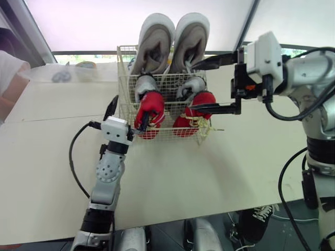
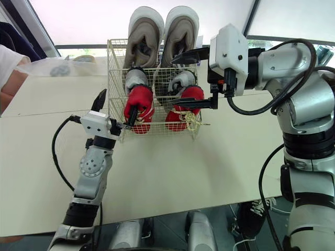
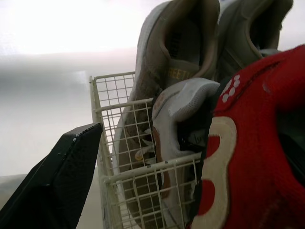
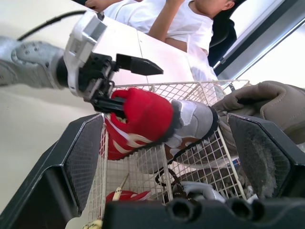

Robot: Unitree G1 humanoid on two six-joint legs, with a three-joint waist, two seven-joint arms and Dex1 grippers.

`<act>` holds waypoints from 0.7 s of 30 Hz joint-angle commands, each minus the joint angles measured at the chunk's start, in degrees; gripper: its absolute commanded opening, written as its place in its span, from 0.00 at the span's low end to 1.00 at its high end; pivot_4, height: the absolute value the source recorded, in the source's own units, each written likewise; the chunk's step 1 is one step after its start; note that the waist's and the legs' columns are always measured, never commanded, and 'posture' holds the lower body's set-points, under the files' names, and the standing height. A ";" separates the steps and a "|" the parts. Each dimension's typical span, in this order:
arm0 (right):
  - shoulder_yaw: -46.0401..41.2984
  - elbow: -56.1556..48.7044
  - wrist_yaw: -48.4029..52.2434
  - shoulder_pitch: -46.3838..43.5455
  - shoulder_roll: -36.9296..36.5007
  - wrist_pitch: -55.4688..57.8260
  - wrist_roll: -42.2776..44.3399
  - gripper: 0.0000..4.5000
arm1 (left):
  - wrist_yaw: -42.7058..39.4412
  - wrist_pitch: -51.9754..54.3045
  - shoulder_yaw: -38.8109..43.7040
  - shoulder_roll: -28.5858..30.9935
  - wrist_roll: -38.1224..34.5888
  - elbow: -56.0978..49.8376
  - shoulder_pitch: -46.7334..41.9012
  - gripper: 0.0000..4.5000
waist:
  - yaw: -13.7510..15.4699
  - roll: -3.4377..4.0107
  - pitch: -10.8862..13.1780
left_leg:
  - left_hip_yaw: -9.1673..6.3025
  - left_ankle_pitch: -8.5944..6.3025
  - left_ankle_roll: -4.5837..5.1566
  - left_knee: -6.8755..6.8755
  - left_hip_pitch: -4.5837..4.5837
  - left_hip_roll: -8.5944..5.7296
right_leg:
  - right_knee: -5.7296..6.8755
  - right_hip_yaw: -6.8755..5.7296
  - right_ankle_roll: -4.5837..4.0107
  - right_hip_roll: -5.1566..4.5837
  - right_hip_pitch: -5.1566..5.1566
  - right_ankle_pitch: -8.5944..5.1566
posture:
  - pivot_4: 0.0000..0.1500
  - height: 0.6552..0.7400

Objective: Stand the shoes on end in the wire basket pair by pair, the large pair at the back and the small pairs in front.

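Red shoes [image 1: 151, 107] stand at the wire basket [image 1: 123, 73] front, grey pair [image 1: 145, 83] behind, large beige pair [image 1: 157, 42] rearmost (sorting looks finished); left gripper [image 1: 128, 112], spread, pokes one red shoe; right gripper [image 1: 192, 86] hangs spread nearby.

White sleeve [image 1: 11, 70] at left edge of cream table [image 1: 220, 178]; clear plastic bag [image 1: 62, 73] nearby.

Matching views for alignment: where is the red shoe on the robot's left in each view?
Left eye view: red shoe at centre picture.
Right eye view: red shoe left of centre.
Left wrist view: red shoe close, before the grey shoe.
Right wrist view: red shoe next to that grey shoe.
Shared landmark: wire basket.
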 commanded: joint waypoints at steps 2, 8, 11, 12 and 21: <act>-1.59 -0.13 -0.06 -0.95 -0.22 -1.42 0.40 1.00 | -3.10 4.61 2.40 2.98 -2.84 -8.18 2.42 0.98 | -0.02 0.01 0.01 | 0.00 -0.01 -0.02 -0.02 0.00 0.00 | 0.00 0.00 0.00 0.00 -0.02 0.00 | 1.00 1.00; -1.39 0.49 -0.05 -0.81 -0.03 -2.48 0.12 1.00 | -8.13 15.06 7.02 8.17 -12.12 -18.67 5.62 0.98 | -0.06 0.03 0.02 | 0.02 -0.02 -0.04 -0.05 -0.11 0.02 | -0.05 0.00 0.00 0.00 -0.12 0.00 | 1.00 1.00; -1.35 0.91 -0.09 -0.79 0.03 -2.96 0.07 1.00 | -11.11 22.35 9.60 11.77 -19.13 -23.52 6.69 0.98 | -0.04 0.04 0.03 | 0.04 -0.02 -0.04 -0.07 -0.14 0.04 | -0.04 0.00 -0.01 0.02 -0.18 -0.01 | 1.00 1.00; -1.36 1.08 -0.08 -0.76 0.01 -3.14 0.02 1.00 | -12.49 26.45 10.76 13.70 -23.23 -25.29 7.29 0.98 | -0.05 0.03 0.03 | 0.04 -0.02 -0.04 -0.07 -0.13 0.04 | -0.04 0.01 -0.01 0.01 -0.17 -0.01 | 1.00 1.00; -3.14 1.14 -0.36 1.80 -1.76 -2.87 0.48 1.00 | -25.17 50.90 26.43 34.52 -53.18 -29.83 11.54 0.98 | -0.16 0.08 0.10 | 0.05 -0.02 -0.06 -0.11 -0.19 0.05 | -0.08 0.00 0.01 0.03 -0.23 -0.03 | 1.00 1.00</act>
